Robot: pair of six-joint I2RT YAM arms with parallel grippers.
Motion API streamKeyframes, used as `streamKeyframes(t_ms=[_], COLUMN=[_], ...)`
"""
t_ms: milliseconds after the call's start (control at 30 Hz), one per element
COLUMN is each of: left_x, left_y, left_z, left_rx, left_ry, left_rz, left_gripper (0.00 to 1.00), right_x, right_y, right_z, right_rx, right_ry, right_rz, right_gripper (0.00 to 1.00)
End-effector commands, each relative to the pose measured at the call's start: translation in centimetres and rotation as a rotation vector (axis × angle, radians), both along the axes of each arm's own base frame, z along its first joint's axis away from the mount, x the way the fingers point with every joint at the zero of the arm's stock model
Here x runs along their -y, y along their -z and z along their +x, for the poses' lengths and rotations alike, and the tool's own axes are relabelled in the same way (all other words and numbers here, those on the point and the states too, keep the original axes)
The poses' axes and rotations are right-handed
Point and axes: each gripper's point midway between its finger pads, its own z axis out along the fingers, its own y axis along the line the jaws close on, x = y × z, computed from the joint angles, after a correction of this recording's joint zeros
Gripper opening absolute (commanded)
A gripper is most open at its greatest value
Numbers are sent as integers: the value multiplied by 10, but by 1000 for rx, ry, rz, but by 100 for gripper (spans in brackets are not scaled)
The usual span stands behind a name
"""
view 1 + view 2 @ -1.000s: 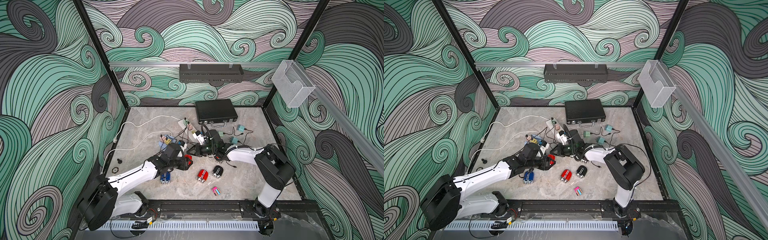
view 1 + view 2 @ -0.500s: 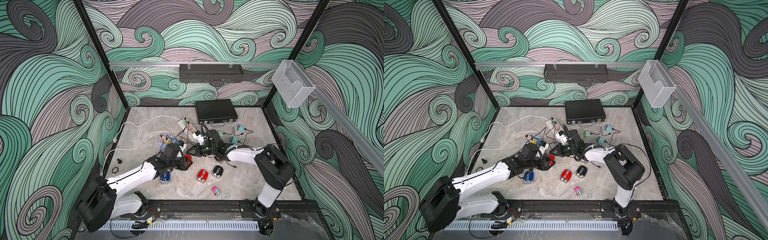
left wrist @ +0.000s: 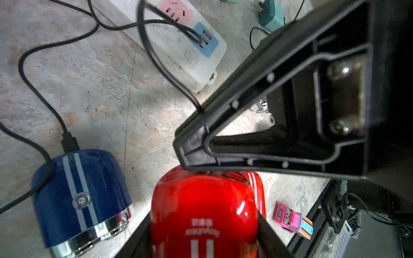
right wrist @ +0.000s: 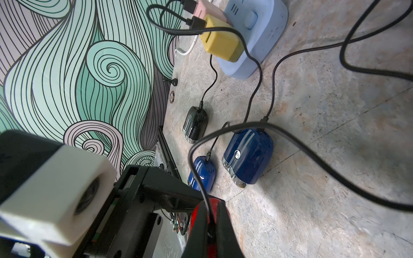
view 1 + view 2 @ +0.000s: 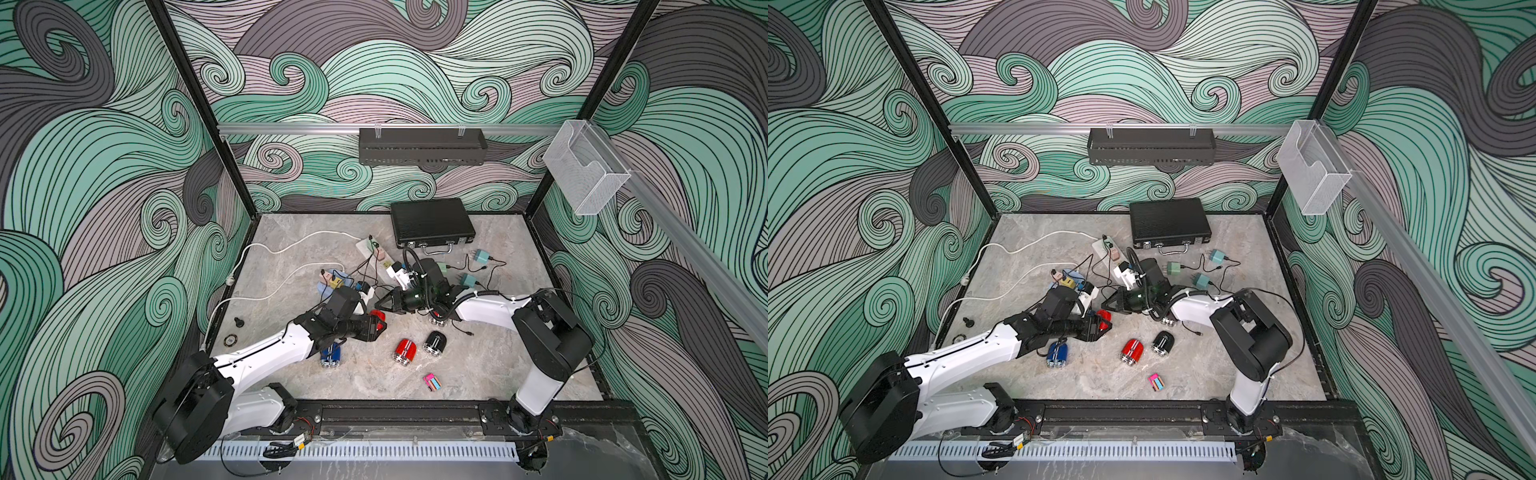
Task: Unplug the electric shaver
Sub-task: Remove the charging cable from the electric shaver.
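Observation:
The electric shaver (image 3: 203, 212) is red and glossy with white stripes. My left gripper (image 3: 203, 236) is shut on its body and holds it just above the floor, as both top views show (image 5: 377, 319) (image 5: 1104, 316). My right gripper (image 4: 211, 207) meets it from the other side, shut on the black charging cable (image 4: 290, 138) where it enters the shaver's end (image 4: 193, 212). The plug itself is hidden between the fingers. In the left wrist view the right gripper's black finger (image 3: 201, 152) touches the shaver's top, and the cable (image 3: 156, 60) runs to a white power strip (image 3: 190, 67).
Plugged-in blue shavers (image 4: 248, 156) (image 4: 202, 174) and a black one (image 4: 194, 125) lie close by, their cables crossing the floor. A loose red shaver (image 5: 405, 350), a black shaver (image 5: 434, 343) and a pink toy car (image 5: 432, 381) lie nearer the front. A black case (image 5: 432, 224) stands at the back.
The right gripper's jaws have drawn a little tighter on the cable. Both arms stay where they were.

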Motion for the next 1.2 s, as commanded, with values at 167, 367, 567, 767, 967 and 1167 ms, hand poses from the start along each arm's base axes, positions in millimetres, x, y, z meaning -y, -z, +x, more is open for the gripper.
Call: streamKeyframes(t_ms=[167, 367, 567, 767, 967, 1167], left_x=[-3, 1, 5, 5, 7, 10], left_y=[5, 8, 10, 15, 18, 23], left_z=[-6, -9, -15, -18, -19, -16], left_rx=[-23, -29, -32, -37, -40, -53], left_ry=[19, 36, 69, 68, 64, 44], left_rz=[51, 62, 111, 126, 147, 178], left_gripper=[0, 0, 0, 0, 0, 0], right_x=[11, 14, 19, 30, 38, 55], right_y=[-14, -15, -18, -22, -26, -32], right_z=[17, 22, 25, 29, 32, 41], right_rx=[45, 45, 46, 60, 82, 99], right_ry=[49, 58, 61, 77, 84, 117], right_rz=[-17, -21, -35, -49, -70, -97], right_gripper=[7, 7, 7, 7, 7, 7])
